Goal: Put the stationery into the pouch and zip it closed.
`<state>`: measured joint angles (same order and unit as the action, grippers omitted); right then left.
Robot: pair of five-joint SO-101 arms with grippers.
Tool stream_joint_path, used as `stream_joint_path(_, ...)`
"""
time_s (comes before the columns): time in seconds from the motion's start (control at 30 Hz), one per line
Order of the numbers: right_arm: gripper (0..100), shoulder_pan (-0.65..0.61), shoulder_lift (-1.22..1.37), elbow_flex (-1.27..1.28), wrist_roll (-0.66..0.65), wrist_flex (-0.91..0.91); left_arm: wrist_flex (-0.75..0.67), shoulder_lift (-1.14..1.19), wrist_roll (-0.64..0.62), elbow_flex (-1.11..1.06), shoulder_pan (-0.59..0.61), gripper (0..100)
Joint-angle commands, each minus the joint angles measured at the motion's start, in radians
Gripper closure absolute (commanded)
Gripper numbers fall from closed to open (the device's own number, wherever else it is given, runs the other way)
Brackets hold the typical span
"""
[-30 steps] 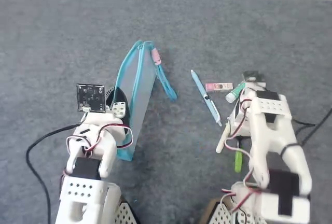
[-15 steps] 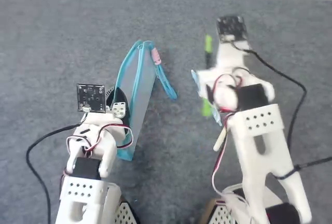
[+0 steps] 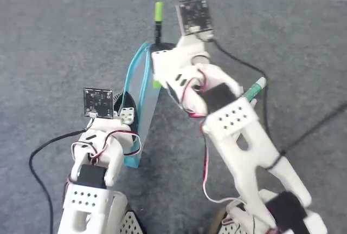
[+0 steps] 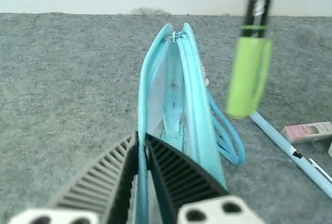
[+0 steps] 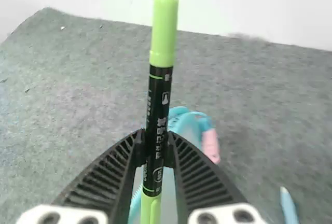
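The teal pouch point(image 3: 142, 96) stands on edge with its mouth unzipped point(image 4: 174, 92), a pink zipper pull point(image 5: 210, 147) at its far end. My left gripper point(image 4: 141, 140) is shut on the pouch's near rim and holds it up point(image 3: 129, 116). My right gripper point(image 5: 155, 136) is shut on a green-capped black marker point(image 5: 162, 68), held upright above the pouch's far end point(image 3: 158, 13). In the left wrist view that marker point(image 4: 250, 73) hangs just right of the opening. A light blue pen point(image 4: 290, 151) and a pink eraser point(image 4: 308, 129) lie on the mat beside the pouch.
Grey carpet-like mat point(image 3: 65, 44) covers the table. Another green-capped marker point(image 3: 254, 90) lies right of the right arm. The pouch's teal loop strap point(image 4: 228, 138) trails toward the pen. A pale wall runs along the far edge.
The right arm rose from the stationery on the right and swung left across the table with the green marker, now over the pouch. The left gripper stayed on the pouch.
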<state>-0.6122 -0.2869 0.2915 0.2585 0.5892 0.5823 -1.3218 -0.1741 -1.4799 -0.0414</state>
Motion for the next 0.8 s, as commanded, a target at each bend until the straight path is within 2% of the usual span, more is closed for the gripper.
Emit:
stream_joint_path(0.0, 99.2, -0.016, 0.033, -0.064, 0.051, -0.130, -0.006, 0.003, -0.015, -0.025, -0.017, 99)
stream_joint_path(0.27, 99.2, -0.035, 0.134, -0.071, 0.055, -0.248, -0.006, 0.006, -0.015, -0.025, -0.017, 99)
stream_joint_path(0.5, 99.2, -0.010, 0.087, -0.166, 0.054, -0.177, -0.008, 0.006, -0.015, -0.025, -0.018, 99)
stream_joint_path(0.77, 99.2, -0.025, 0.093, -0.175, 0.054, -0.223, -0.008, 0.008, -0.015, -0.025, -0.018, 99)
